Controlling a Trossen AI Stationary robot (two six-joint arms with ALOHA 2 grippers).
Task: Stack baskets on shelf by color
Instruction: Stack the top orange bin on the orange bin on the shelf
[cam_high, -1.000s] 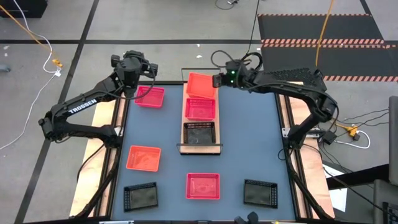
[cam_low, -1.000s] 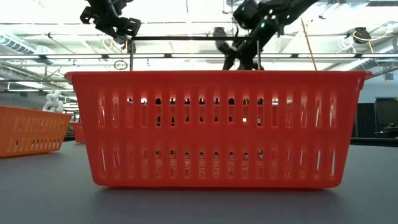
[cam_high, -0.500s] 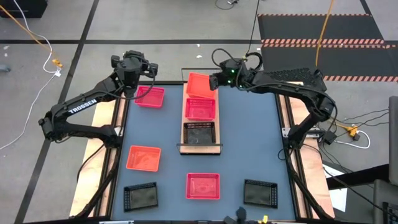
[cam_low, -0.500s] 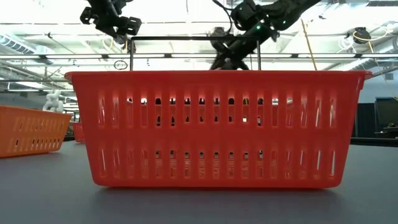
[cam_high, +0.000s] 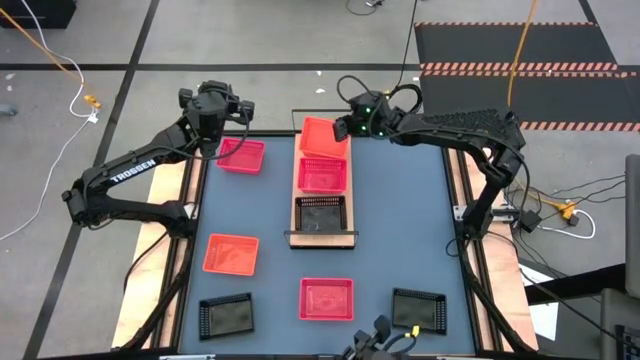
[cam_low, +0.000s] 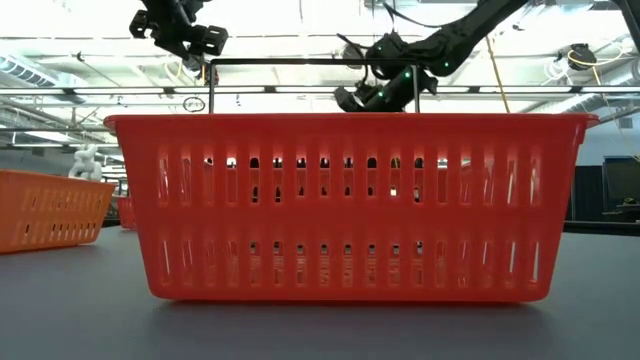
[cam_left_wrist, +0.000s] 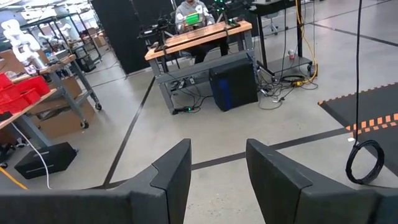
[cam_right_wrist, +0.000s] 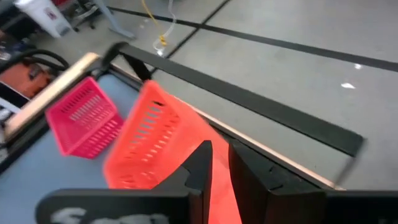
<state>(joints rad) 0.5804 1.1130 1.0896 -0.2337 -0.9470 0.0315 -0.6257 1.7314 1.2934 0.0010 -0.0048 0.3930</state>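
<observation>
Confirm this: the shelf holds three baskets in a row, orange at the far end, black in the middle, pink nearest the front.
The order is wrong. The high view shows the shelf with the orange basket at the far end, but the pink basket sits in the middle and the black basket is nearest the front. Three in a row is right.

Low view: the near red basket (cam_low: 345, 205) fills our sight — shelf and far baskets hidden behind it.
Right wrist view: the orange basket (cam_right_wrist: 163, 146) blurs — fingers cover its near edge.
</observation>
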